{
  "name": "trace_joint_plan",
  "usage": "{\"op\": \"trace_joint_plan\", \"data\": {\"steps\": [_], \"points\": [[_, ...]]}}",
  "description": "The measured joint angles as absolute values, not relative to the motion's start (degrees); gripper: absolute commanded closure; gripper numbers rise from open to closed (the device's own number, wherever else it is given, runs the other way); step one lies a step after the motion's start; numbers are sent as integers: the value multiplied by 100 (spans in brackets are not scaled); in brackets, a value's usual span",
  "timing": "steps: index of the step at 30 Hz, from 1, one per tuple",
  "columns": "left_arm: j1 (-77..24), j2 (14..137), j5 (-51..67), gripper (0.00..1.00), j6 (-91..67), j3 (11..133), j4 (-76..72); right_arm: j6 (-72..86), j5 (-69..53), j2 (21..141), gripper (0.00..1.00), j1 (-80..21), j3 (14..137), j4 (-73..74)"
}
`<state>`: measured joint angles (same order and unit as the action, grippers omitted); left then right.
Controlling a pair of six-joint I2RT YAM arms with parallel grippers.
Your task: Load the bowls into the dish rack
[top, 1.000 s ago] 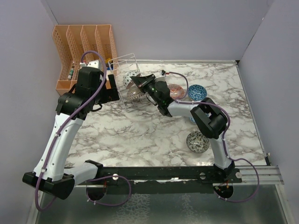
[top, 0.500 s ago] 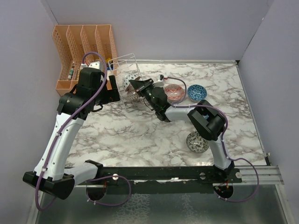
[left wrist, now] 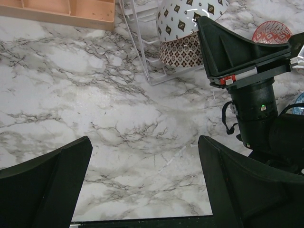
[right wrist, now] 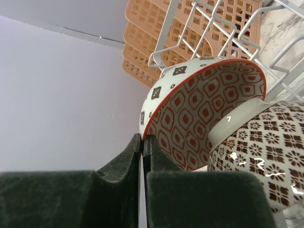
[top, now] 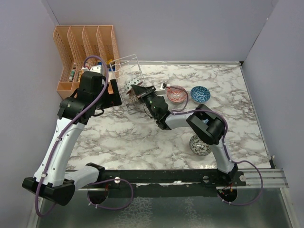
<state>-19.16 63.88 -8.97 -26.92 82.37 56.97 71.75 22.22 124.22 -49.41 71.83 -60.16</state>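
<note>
The wire dish rack (top: pixel 126 71) stands at the back left. My right gripper (right wrist: pixel 142 138) is shut on the rim of a reddish-pink bowl (right wrist: pixel 204 107) that stands on edge inside the rack (right wrist: pixel 209 19), next to a brown bowl (right wrist: pixel 259 156). In the top view the right gripper (top: pixel 135 90) is at the rack's right side. Both racked bowls show in the left wrist view (left wrist: pixel 183 33). A second reddish-pink bowl (top: pixel 176 94), a blue bowl (top: pixel 200 93) and a dark grey-green bowl (top: pixel 199 145) sit on the table. My left gripper (left wrist: pixel 144 142) is open and empty over bare marble, left of the rack.
A peach plastic slotted organiser (top: pixel 85 50) stands in the back left corner, just left of the rack. Purple walls close the table at the back and on both sides. My right arm (top: pixel 190 116) lies across the table's middle.
My right gripper has moved only a little with the reddish-pink bowl. The other pink bowl on the table is now uncovered. The left arm has barely moved.
</note>
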Motion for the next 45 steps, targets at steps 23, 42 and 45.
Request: {"op": "trace_joint_plan", "data": {"steps": [23,42,45], "points": [[-1992,6182,-803,4,-2689,7793,5610,7839,2364,12473,80,-5015,6661,-5999],[-2075,6149,-810,4,-2685,7793,5577,8394,2143,11675,60,-5052,5922,-5286],[-2078,6147,-812,4,-2685,7793,5577,8385,2119,11456,58,-5052,5721,-5175]]}}
